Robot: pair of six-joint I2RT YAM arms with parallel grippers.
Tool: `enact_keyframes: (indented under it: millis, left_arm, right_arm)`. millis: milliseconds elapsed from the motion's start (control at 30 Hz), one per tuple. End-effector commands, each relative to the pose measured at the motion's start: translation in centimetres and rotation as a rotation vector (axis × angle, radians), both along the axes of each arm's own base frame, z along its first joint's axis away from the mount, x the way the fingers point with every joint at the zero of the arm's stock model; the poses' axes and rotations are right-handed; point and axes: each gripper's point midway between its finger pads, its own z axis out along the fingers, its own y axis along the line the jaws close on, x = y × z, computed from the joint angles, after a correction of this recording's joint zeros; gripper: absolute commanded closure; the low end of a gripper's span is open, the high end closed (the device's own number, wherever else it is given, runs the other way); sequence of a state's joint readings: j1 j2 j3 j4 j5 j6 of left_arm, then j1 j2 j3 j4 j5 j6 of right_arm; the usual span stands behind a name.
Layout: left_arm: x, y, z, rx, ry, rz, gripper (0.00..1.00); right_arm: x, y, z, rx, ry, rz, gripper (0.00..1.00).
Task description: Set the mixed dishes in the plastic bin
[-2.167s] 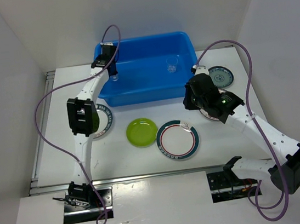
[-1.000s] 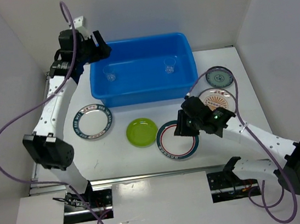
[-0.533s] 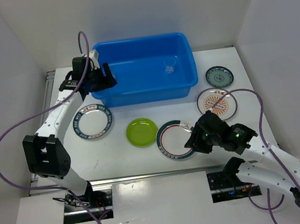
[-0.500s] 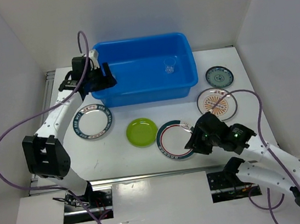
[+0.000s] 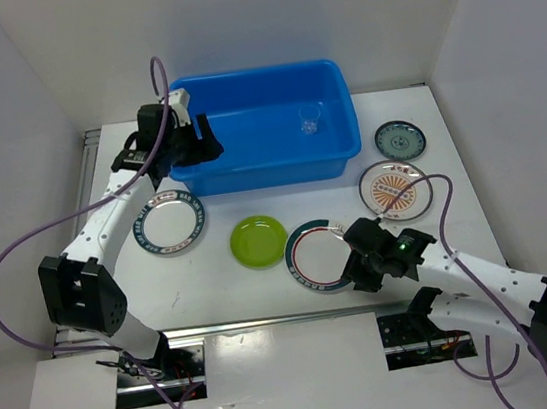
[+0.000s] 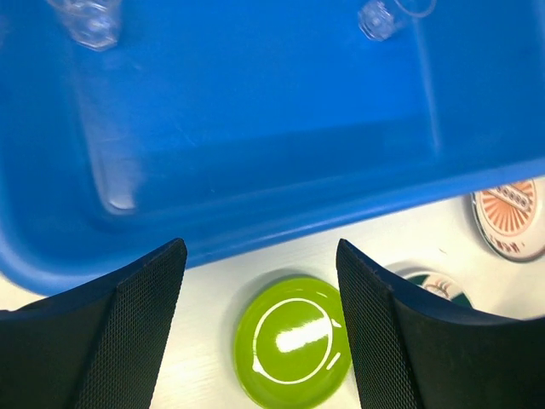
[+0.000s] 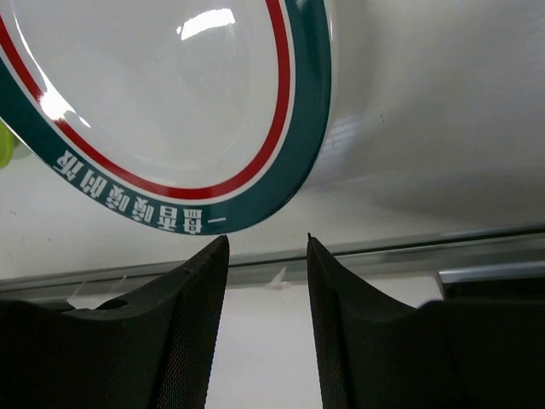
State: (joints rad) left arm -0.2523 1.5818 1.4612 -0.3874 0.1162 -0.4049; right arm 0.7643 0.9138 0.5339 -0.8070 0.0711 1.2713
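Lying flat on the white table (image 5: 226, 289), below and to the left of the left gripper (image 5: 203, 145), a white plate with a teal lettered rim (image 5: 168, 221) is facing upward. The plastic bin (image 5: 279, 171), a bright blue rectangular tub with a rolled rim, is sitting under and ahead of that gripper. One clear cup (image 6: 89, 19) is resting at the left of the bin's floor and a second clear cup (image 6: 379, 17) at the right. A glossy lime-green plate (image 6: 292, 339) is lying on the table just outside the bin's near wall, framed between the left fingers in the wrist view. A white plate with a teal rim and a red ring (image 7: 162, 102) is lying just ahead of the right gripper (image 7: 266, 247), with its edge close to the tips but not between them. An orange-sunburst plate (image 5: 395, 189) is lying beyond and to the right of this gripper, and a small dark teal plate (image 5: 399, 138) farther beyond.

The left arm (image 5: 104, 222) is rising along the table's left side and bending toward the bin. Its gripper is hanging over the bin's near-left corner with the fingers spread wide and nothing between them. The right arm (image 5: 484, 273) is stretching low from the lower right toward the red-ringed plate, its fingers parted by a narrow gap and gripping nothing.
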Motion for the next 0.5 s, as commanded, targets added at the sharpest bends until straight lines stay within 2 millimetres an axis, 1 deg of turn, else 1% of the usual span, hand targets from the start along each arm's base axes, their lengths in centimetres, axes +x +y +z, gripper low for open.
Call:
enact_keyframes:
  millis: [0,67,133,167,333,367,400,467]
  left_arm:
    - [0.1,-1.7,0.2,-0.044,-0.018,-0.038,0.21]
    - [0.0,-1.9,0.2,-0.056,-0.013,-0.042,0.21]
    - [0.0,-1.9,0.2,-0.056,-0.013,-0.042,0.21]
    - [0.1,-1.9,-0.2,-0.054,-0.004,-0.042,0.21]
    - [0.3,-2.0,-0.2,-0.047,-0.007,-0.047,0.21]
    - [0.3,-2.0,-0.2,-0.047,-0.007,-0.047,0.21]
    - [0.3,-2.0,-0.2,-0.047,-0.007,-0.047,0.21]
    - [0.3,-2.0,0.0,-0.047,-0.007,-0.047,0.21]
  right_arm:
    - [1.5,0.4,-0.5,0.008,-0.057,-0.051,0.52]
    - [1.7,0.7,-0.7,0.017,-0.066,-0.052,0.52]
    - [1.5,0.5,-1.7,-0.006,-0.050,-0.055,0.52]
    - [1.5,0.5,-1.7,-0.006,-0.050,-0.055,0.52]
    - [2.5,0.1,-2.0,-0.069,-0.065,-0.076,0.52]
    - [2.5,0.0,-2.2,-0.077,-0.057,-0.075,0.52]
    - [3.1,0.2,-1.9,-0.077,-0.077,-0.082,0.52]
    - [3.6,0.4,-2.0,-0.087,-0.085,-0.087,0.58]
